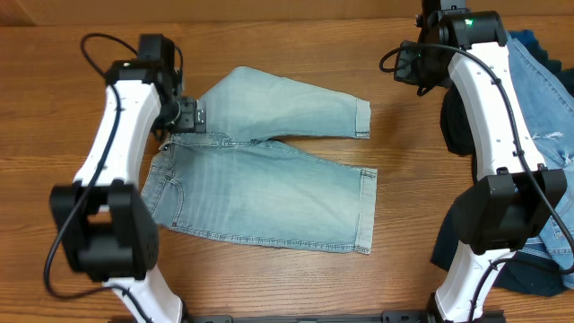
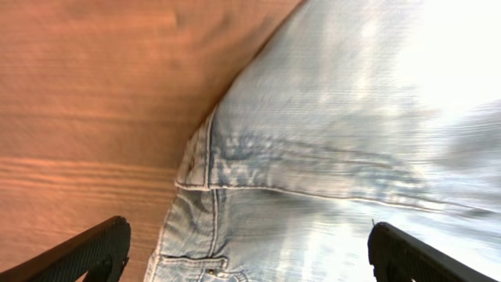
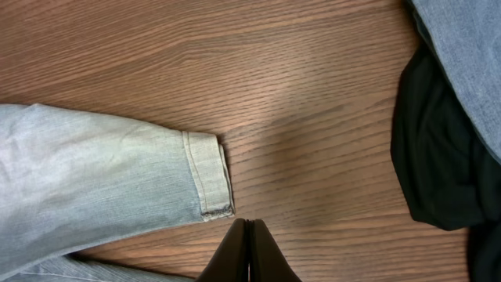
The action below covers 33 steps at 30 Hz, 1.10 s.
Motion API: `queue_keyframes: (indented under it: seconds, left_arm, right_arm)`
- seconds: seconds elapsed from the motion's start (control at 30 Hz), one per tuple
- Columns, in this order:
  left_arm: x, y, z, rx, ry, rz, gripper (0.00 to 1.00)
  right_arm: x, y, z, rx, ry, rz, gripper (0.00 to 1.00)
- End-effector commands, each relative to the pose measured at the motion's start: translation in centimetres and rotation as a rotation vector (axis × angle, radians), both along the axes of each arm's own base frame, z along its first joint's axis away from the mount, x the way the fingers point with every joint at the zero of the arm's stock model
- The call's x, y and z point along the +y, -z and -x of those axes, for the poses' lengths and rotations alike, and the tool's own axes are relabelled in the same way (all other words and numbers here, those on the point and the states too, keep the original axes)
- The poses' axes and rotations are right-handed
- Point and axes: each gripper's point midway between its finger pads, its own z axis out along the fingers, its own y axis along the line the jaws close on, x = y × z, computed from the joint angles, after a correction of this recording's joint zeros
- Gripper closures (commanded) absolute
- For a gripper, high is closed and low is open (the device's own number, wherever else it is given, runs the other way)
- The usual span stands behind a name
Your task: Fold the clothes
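While the pale denim shorts (image 1: pixel 269 184) lie spread on the counter (image 1: pixel 269 36), the left pincer (image 2: pixel 249 239) gapes wide over their waist end and the closed right pincer (image 3: pixel 250 252) hovers just past one hem.

Pale, faded light-blue shorts (image 1: pixel 269 193) are lying on a reddish-brown, wood-grained table (image 1: pixel 296 36); medium-blue jeans (image 1: pixel 547 90) and a dark, nearly black cloth (image 3: pixel 438 157) are showing beside them.

jeans (image 1: pixel 538 90) cut by edge, dark cloth (image 1: pixel 451 126) half-hidden

shorts (image 1: pixel 269 179) centre, heap (image 1: pixel 543 99) right, bare table (image 1: pixel 408 206) between
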Motion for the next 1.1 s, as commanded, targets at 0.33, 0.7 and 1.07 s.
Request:
queue_keyframes:
  seconds: [0.33,0.7,1.07]
  left_arm:
    - [-3.5,2.8,-8.8,-0.262,0.212,0.343,0.0]
    - [-6.6,10.2,-9.4,-0.195,0.26,0.587,0.0]
    - [-10.5,0.9,-11.0,-0.305,0.369,0.275,0.96]
  right_arm:
    - [0.3,-0.5,-0.2,-0.017,-0.03,-0.011,0.96]
    - [0.6,-0.5,-0.2,-0.017,-0.037,-0.018,0.96]
    - [1.0,-0.5,-0.3,-0.022,-0.044,-0.017,0.96]
